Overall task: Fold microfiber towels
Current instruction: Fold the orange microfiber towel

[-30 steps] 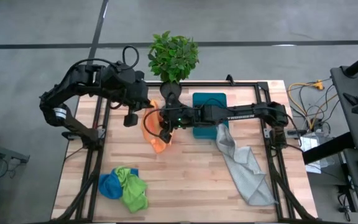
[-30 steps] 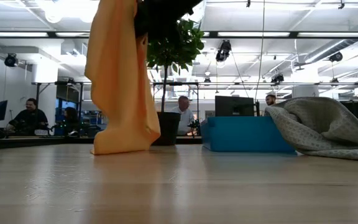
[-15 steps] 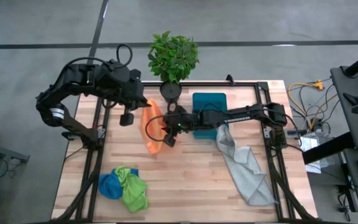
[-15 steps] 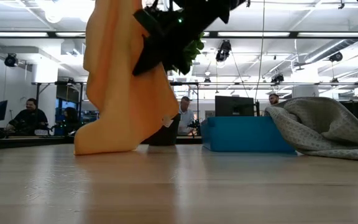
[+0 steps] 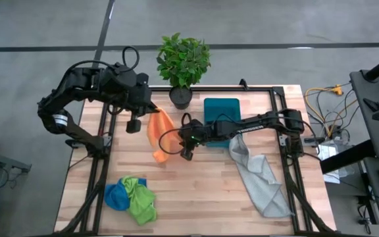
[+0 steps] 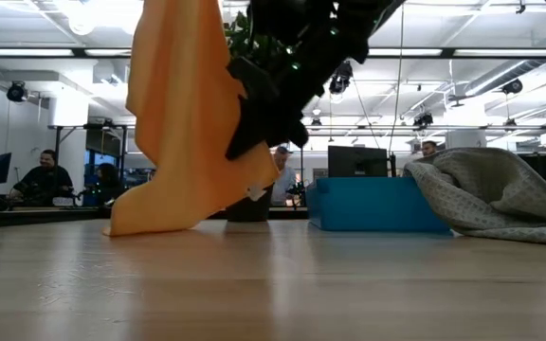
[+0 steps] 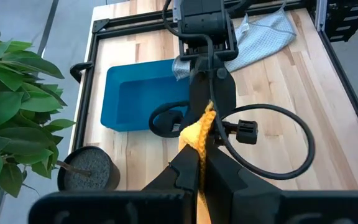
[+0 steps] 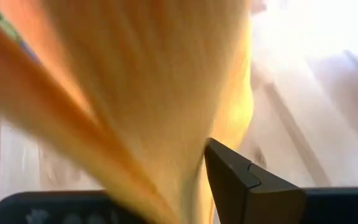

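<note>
The orange towel (image 5: 159, 133) hangs between my two grippers over the table's far middle. In the low view it hangs as a tall drape (image 6: 178, 104) and its bottom end (image 6: 145, 223) rests on the table. My left gripper (image 5: 151, 110) is shut on its top. My right gripper (image 5: 180, 146) is closing on its lower side edge, toward the table's right. The lime green towel (image 5: 140, 199) and the blue towel (image 5: 116, 196) lie heaped at the near left. The pale grey towel (image 5: 258, 176) lies at the right, its upper end against the teal bin (image 5: 221, 110). My left gripper pinches the orange towel's bunched top end (image 7: 197, 132) between its two fingers (image 7: 186, 169), coming from the table's left. The towel hangs below the fingers, several folds together. My right gripper is closing on the towel's side edge (image 6: 259, 163) low on the drape, reaching in from the table's right. In the right wrist view the cloth (image 8: 142, 93) covers one finger and only the other finger (image 8: 235, 177) shows. That edge hangs clear of the table, out to the right.
A potted plant (image 5: 183, 62) stands at the far edge, next to the teal bin. Bare wood lies in the table's middle and near middle (image 5: 196, 197). People sit in the room beyond the table (image 6: 45, 175).
My right gripper has moved toward the table's near and right edges, down to the towel's lower edge. The towel, a narrow drape before, has spread out at its lower part; its bottom end stays on the table. My left gripper has stayed in place.
</note>
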{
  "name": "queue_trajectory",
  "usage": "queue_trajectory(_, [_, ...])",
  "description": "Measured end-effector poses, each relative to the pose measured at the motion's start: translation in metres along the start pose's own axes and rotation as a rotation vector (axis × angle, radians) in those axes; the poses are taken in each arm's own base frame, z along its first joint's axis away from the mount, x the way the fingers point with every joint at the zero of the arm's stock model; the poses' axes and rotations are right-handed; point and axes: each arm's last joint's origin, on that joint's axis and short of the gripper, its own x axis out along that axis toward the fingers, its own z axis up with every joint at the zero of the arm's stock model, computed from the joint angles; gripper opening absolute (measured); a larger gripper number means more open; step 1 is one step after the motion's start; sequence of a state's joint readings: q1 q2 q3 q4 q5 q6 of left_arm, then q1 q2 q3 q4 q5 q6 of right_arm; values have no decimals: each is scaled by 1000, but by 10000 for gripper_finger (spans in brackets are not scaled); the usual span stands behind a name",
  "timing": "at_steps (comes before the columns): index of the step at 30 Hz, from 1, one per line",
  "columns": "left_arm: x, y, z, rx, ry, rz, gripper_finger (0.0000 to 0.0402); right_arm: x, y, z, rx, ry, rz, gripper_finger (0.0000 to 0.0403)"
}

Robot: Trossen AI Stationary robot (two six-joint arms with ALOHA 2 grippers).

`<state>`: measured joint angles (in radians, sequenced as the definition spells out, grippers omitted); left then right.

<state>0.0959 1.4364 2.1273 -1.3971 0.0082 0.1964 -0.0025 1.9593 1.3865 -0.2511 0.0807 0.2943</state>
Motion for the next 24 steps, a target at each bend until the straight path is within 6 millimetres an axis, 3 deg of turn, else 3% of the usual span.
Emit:
queue_trajectory(8, [0, 0, 0, -6, 3, 15, 0, -3, -5, -16, 18, 18, -4, 49])
queue_trajectory(11, [0, 1, 0, -6, 3, 19, 0, -7, -6, -17, 0, 15, -3, 16])
queue_trajectory(16, [0, 1, 0, -6, 7, 39, 0, -19, -6, -13, -60, 14, -13, 8])
queue_trajectory(19, [0, 2, 0, -7, 9, 49, 0, -40, -7, -6, -104, 22, -29, 8])
queue_trajectory(24, [0, 2, 0, -6, 15, 75, 0, -98, -10, 3, -175, 19, -33, 8])
